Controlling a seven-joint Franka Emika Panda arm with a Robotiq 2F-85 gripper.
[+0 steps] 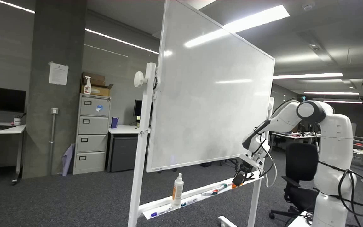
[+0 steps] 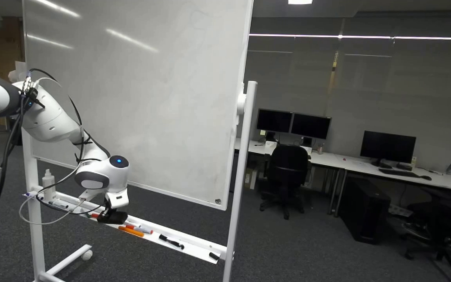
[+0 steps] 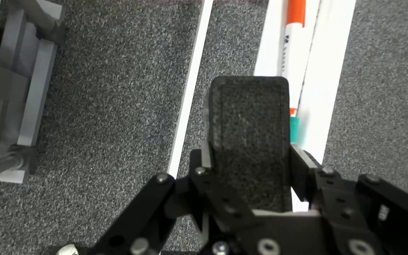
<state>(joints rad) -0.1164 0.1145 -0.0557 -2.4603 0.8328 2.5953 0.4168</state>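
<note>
Fingers (image 3: pixel 304 173) grip black eraser (image 3: pixel 250 138) near illegibly lettered marker (image 3: pixel 292 58).

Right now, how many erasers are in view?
1: the dark eraser, clamped in the tool, by the whiteboard tray. In an exterior view, a small black piece at the tray's end is too small to identify; others may be hidden.

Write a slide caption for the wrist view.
The gripper holds a dark eraser near an orange-capped marker on a white tray.
</note>
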